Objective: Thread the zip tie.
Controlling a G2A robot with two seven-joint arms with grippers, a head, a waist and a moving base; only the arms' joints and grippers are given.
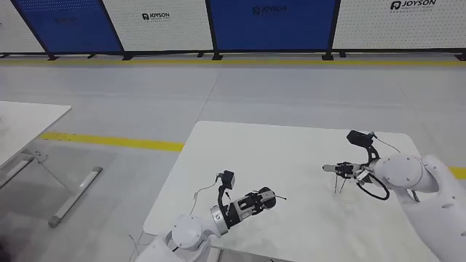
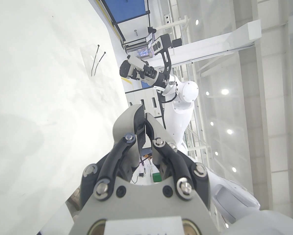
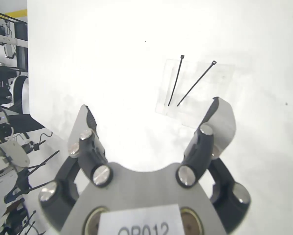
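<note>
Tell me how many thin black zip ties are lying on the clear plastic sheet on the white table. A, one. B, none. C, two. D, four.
C: two thin black zip ties lie side by side on the clear plastic sheet, just ahead of the open right hand.

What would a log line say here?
left gripper shut | right gripper open above zip ties | zip ties: two, on clear sheet
</note>
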